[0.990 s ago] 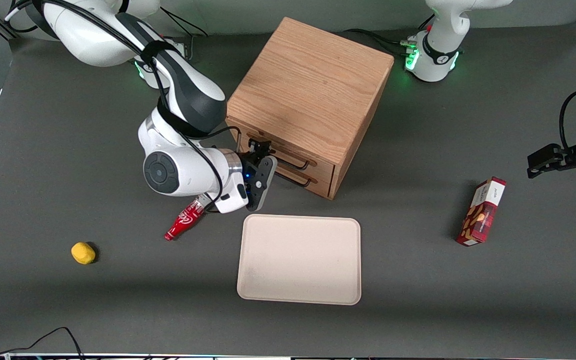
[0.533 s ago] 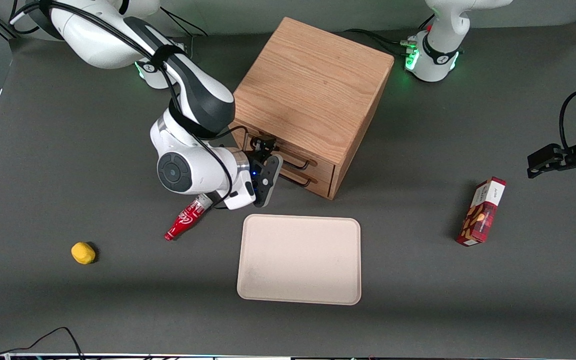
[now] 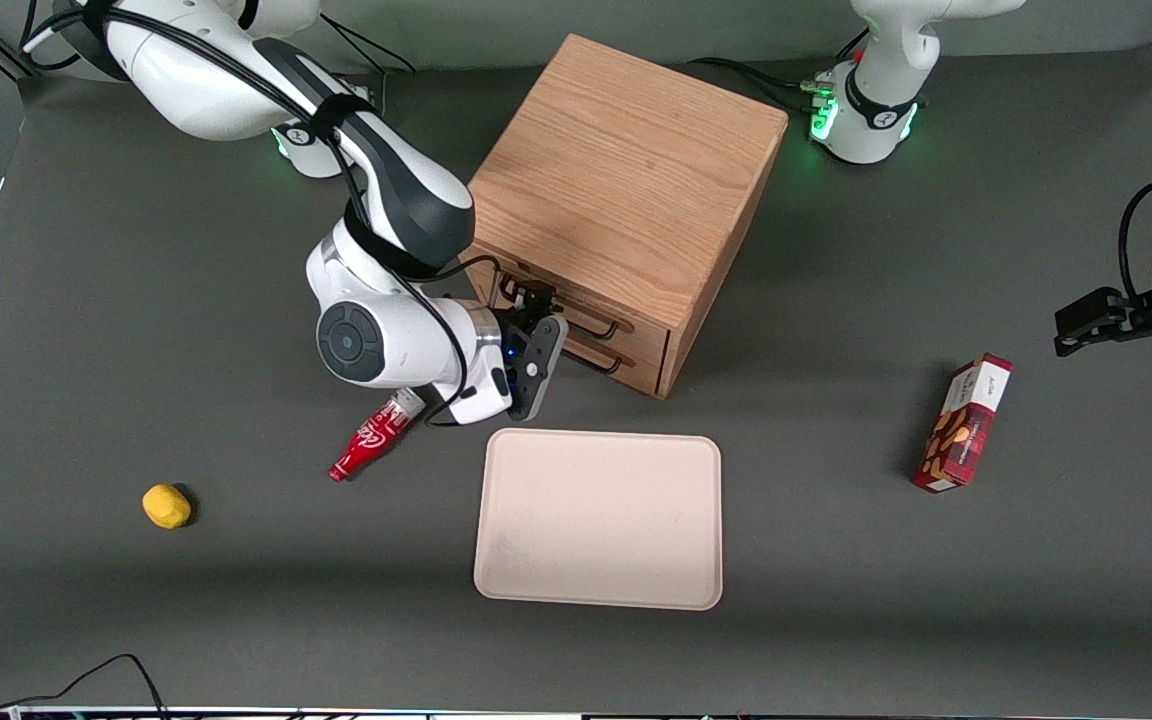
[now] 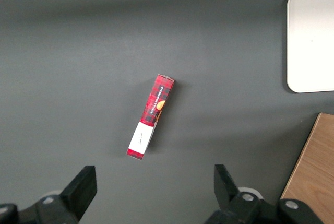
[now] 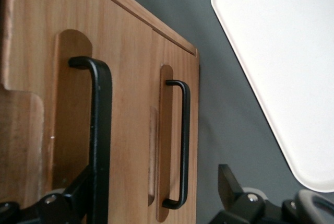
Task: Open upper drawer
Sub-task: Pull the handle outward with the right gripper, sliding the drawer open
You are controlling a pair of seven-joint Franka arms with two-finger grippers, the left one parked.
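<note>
The claw [image 3: 533, 297] hangs in front of the wooden cabinet [image 3: 626, 190], right at the drawer fronts, with its fingers spread wide apart and gripping nothing. In the right wrist view the claw [image 5: 155, 177] has one finger [image 5: 83, 182] touching or just beside the thin black handle [image 5: 102, 130] of the upper drawer [image 5: 128, 78]; I cannot tell which. The other finger [image 5: 227, 177] stands clear of the wood. The upper drawer [image 3: 641, 322] sits directly under the cabinet's top, above the lower drawer [image 5: 175, 67] and its matching handle [image 5: 183, 140]. Both fronts look flush with the cabinet.

On the desk [image 3: 836, 600], seen from the front, a cream tray [image 3: 598, 520] lies at 6 o'clock from the cabinet. A red bottle [image 3: 371, 440] lies at 9 o'clock from the tray's upper edge, and a yellow lump [image 3: 166, 506] at 8 o'clock from the bottle. A red box [image 3: 966, 425] lies toward the parked arm's end.
</note>
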